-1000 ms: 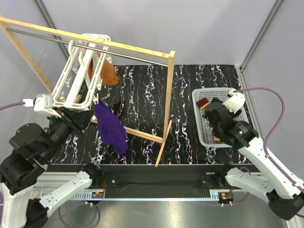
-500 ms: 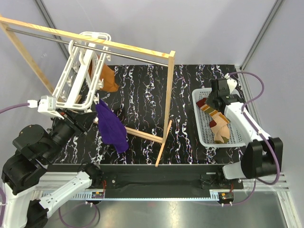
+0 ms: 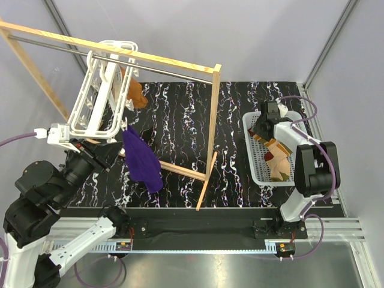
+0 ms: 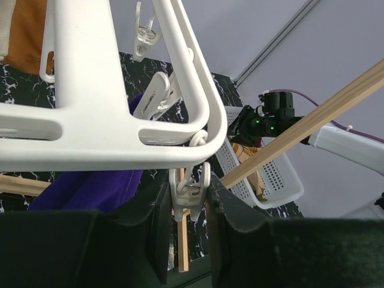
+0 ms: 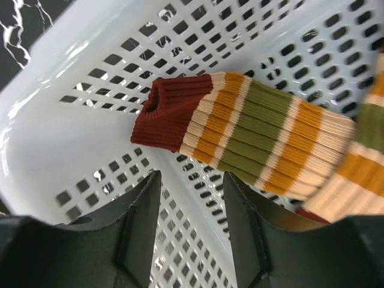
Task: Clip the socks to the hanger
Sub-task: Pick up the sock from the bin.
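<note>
The striped socks [image 3: 273, 157] lie in the white basket [image 3: 248, 147] at the right. In the right wrist view one sock [image 5: 258, 141] shows its maroon cuff on the basket floor [image 5: 72, 144]. My right gripper [image 3: 264, 123] is open and empty, its jaws [image 5: 191, 222] just short of that cuff, not touching it. The white hanger [image 3: 99, 90] hangs tilted from the wooden rack's metal rod. My left gripper [image 3: 108, 147] is at its lower corner. In the left wrist view the hanger [image 4: 90, 126] fills the top, and my left gripper [image 4: 187, 228] is shut on a dangling clip peg [image 4: 189, 192].
The wooden rack [image 3: 213, 120] stands across the table's left and middle. A purple cloth [image 3: 141, 159] and an orange cloth [image 3: 135, 93] hang clipped to the hanger. The basket sits near the table's right edge.
My right arm has come down at the basket's far left corner, over the socks' cuff end. The left gripper and hanger have shifted only slightly.
</note>
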You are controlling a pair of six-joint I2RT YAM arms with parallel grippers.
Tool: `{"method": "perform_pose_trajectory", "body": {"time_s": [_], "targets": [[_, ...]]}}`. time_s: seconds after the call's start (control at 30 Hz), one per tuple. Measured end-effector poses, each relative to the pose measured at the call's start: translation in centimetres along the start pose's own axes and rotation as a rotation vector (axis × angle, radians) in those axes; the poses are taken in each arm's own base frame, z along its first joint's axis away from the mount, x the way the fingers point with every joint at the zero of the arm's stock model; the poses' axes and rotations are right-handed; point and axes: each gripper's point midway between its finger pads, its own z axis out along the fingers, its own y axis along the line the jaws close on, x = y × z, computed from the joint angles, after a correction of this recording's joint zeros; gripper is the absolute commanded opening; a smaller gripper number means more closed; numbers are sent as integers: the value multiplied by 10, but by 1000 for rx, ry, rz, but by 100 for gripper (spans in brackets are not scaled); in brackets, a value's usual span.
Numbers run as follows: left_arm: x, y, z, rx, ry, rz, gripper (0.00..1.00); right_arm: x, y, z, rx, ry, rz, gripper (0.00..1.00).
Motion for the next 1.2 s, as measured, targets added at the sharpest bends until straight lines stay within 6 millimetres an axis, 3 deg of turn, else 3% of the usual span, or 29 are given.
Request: {"method": "perform_pose_trajectory", "body": {"time_s": [0.17,0.4,0.57,1.2], "targets": [[2,0,1,3,7,0,0,11,1,22,-1,29,3,43],[3,0,1,3,9,-3,0,11,0,35,4,24,18,44],[3,0,1,3,9,-3,0,13,-4,48,13,26,24,50],[4,-2,2,10,18,-1,0,0,-1,49,24,13,23,60]]}}
